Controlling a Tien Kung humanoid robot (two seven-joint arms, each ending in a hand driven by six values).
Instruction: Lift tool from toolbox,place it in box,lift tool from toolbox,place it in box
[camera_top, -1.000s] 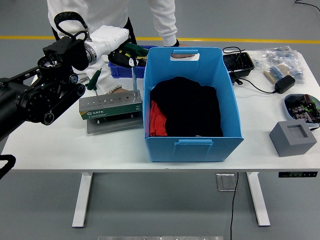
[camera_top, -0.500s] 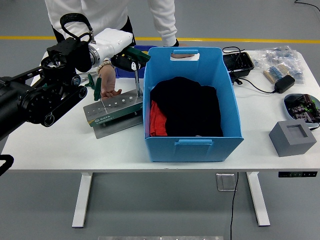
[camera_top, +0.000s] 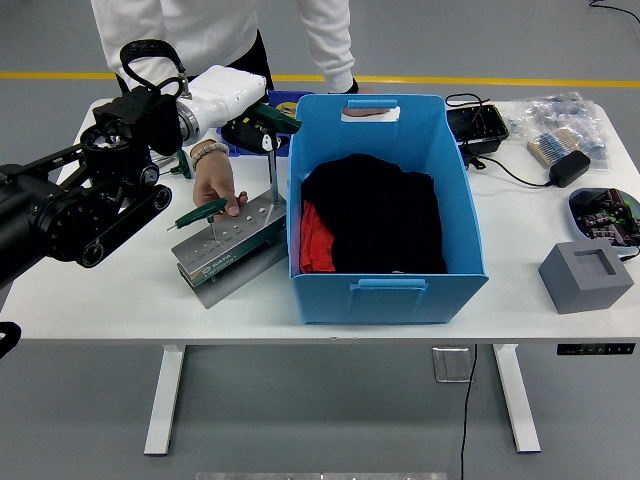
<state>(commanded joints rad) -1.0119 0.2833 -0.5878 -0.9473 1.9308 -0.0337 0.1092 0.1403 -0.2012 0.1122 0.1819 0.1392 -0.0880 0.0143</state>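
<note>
Toolbox (camera_top: 232, 248) on table (camera_top: 100, 290) — just left of box (camera_top: 385, 210).

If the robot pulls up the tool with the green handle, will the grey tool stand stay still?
Probably not. The tool stand already sits skewed with a person's hand on it, so it seems light. The left hand grips the tool whose shaft enters it, so friction may lift it.
</note>
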